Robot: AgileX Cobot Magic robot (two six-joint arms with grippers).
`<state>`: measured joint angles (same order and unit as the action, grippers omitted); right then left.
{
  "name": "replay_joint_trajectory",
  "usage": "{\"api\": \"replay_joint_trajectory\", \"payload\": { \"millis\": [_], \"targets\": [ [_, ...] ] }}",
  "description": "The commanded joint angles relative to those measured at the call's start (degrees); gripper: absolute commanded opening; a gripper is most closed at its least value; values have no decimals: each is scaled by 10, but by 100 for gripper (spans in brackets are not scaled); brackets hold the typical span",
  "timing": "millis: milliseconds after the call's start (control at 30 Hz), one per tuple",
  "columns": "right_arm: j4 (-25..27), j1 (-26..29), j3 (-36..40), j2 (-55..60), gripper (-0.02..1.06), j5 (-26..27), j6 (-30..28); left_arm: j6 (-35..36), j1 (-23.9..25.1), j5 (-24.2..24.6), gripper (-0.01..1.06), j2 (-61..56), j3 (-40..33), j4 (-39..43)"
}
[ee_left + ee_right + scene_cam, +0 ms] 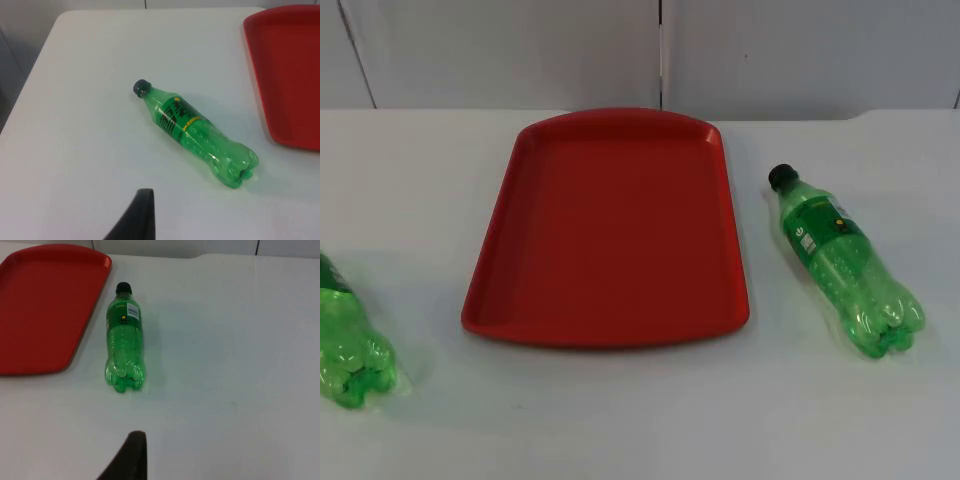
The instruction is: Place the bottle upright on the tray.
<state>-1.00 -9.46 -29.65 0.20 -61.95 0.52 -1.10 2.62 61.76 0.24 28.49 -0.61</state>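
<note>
A red tray (607,230) is set flat on the white counter (640,420), roughly in the middle, with its far rim near the grey partition wall (520,50). Nothing is carried on it.

Two green bottles are laid on their sides on the counter, one on each side of the tray. The right bottle (843,260) is laid just beside the tray's right rim without touching it; its dark cap is turned toward the wall and its lobed base toward the near edge of the counter. A label is wrapped round its upper body. In the right wrist view the same bottle (124,338) is seen lying flat beside the tray (45,305), cap away from the camera.

The left bottle (348,335) is cut off by the picture's left edge in the top view, well apart from the tray. In the left wrist view this bottle (197,132) is seen whole, lying at a slant, cap (141,87) pointed away and base nearer, with the tray's edge (287,75) off to its side.

The left hand (135,217) is represented by a single black fingertip, held above the bare counter and well short of the left bottle's base; no contact is made. The right hand (129,457) is likewise represented by one black fingertip, held apart from the right bottle, whose base is pointed toward it. Whether either hand is released or clenched cannot be told. Nothing is seen to be grasped by either.
</note>
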Motion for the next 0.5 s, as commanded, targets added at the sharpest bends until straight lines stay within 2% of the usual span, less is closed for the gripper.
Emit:
{"api": "replay_joint_trajectory", "payload": {
  "millis": [0,467],
  "targets": [
    [1,1,1,-2,105,2,0,1,1,5,105,7,9,-3],
    [1,1,1,-2,105,2,0,1,1,5,105,100,52,-2]
  ]
}}
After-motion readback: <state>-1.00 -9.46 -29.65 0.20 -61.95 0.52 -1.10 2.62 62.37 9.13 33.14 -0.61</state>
